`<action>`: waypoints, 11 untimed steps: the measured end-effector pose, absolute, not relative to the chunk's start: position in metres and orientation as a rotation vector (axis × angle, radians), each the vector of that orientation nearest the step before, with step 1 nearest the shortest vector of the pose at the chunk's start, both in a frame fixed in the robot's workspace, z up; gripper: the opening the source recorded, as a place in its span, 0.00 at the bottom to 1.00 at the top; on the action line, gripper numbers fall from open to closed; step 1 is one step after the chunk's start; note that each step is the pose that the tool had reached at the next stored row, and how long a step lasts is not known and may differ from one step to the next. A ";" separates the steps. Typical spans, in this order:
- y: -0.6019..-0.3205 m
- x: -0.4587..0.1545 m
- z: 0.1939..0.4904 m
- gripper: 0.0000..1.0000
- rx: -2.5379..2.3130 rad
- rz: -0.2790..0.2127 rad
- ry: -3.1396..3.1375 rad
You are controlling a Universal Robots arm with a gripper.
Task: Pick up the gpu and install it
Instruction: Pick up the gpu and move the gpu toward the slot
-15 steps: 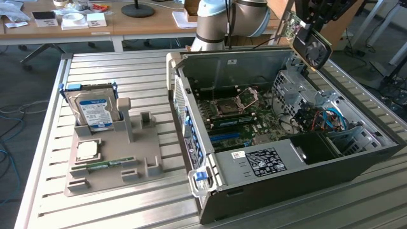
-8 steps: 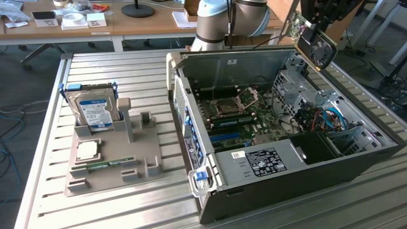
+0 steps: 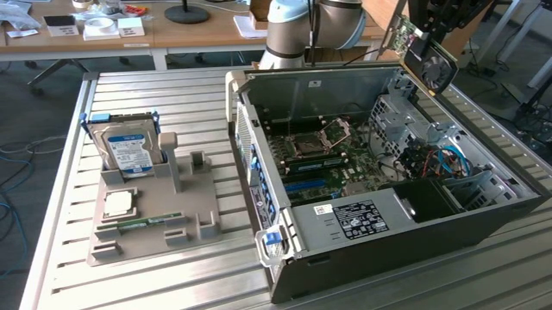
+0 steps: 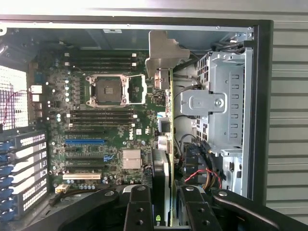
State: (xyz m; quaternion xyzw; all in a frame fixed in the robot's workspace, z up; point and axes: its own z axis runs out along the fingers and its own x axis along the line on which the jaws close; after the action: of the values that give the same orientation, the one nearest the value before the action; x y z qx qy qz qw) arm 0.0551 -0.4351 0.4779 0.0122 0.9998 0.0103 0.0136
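Observation:
The gpu [image 3: 428, 59], a green card with a black round fan, hangs tilted above the far right corner of the open computer case [image 3: 483, 219]. My gripper [image 3: 430, 26] is shut on it from above. In the wrist view the gpu [image 4: 166, 130] is seen edge-on, its silver bracket [image 4: 161, 53] pointing away, clamped between the two black fingers [image 4: 139, 207]. Below it lies the motherboard [image 4: 115, 139] with its blue slot [image 4: 84, 141] and white slot [image 4: 82, 176]; the card is well above them, apart from the board.
A grey parts holder [image 3: 203, 197] on the slatted table at the exterior view's left carries a blue-labelled hard drive [image 3: 129, 150], a CPU [image 3: 118, 204] and a RAM stick [image 3: 150, 223]. A drive cage [image 4: 224, 101] and cables [image 4: 204, 175] stand close beside the card. Desks stand behind.

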 end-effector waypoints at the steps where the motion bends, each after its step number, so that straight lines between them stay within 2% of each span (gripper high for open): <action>1: -0.435 0.055 0.478 0.27 0.038 0.032 3.114; 11: -0.434 0.051 0.477 0.27 0.038 0.032 3.112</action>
State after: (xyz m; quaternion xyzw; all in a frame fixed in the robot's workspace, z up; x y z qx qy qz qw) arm 0.0514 -0.4343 0.4774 0.0122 0.9998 0.0104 0.0146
